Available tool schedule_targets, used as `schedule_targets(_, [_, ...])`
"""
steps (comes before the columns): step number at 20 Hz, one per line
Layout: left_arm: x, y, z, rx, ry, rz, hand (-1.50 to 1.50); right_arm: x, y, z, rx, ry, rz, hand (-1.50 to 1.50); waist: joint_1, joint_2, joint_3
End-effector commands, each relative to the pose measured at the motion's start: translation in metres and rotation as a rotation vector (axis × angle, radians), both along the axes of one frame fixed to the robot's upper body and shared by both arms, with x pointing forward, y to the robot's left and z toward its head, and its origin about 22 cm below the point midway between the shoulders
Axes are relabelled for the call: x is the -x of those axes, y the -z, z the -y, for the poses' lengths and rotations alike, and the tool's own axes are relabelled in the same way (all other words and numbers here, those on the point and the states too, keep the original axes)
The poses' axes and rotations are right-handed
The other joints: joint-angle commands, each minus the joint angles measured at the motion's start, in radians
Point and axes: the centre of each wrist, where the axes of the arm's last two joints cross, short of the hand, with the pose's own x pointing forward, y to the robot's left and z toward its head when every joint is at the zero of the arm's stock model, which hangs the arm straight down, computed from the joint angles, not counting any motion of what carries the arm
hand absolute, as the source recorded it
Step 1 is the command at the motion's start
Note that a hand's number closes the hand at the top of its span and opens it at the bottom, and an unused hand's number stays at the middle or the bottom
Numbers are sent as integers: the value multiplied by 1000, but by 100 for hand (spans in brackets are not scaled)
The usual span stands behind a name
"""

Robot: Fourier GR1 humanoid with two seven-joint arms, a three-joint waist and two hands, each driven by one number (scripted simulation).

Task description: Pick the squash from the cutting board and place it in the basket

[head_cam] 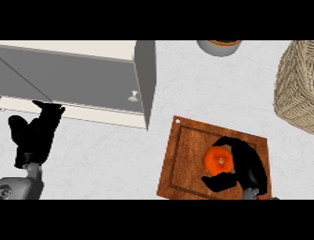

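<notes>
An orange squash (217, 159) lies on the brown wooden cutting board (187, 154) at the lower right of the head view. My right hand (246, 161) curls round the squash from its right side, fingers arching over the top and thumb below it. The woven wicker basket (304, 89) stands at the right edge, beyond the board. My left hand (38, 129) is held up at the left with straight fingers, in front of the cabinet, holding nothing.
A white cabinet (83, 79) with a knob (132, 98) fills the upper left. A grey bowl-like pot (220, 47) with a brown rim sits at the top centre. Pale counter (208, 89) lies between board and basket.
</notes>
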Motion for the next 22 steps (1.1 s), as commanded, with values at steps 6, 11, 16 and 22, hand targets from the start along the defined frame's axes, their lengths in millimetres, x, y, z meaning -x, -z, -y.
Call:
schedule_targets(6, [-23,-34,-17,-52,-27,136,0,14,26,-19,-46,-36,-39,150,-1,6,25])
schedule_targets(11, [-26,-41,-4,-53,-18,161,0,14,36,-13,-117,-191,-4,150,9,8,27])
schedule_targets(16, [-19,-32,-4,-53,1,155,0,33,55,-9,-203,-348,84,150,10,7,29])
schedule_targets(22, [-8,-30,-4,-57,-13,148,0,25,24,-5,-441,-303,354,150,0,-1,27])
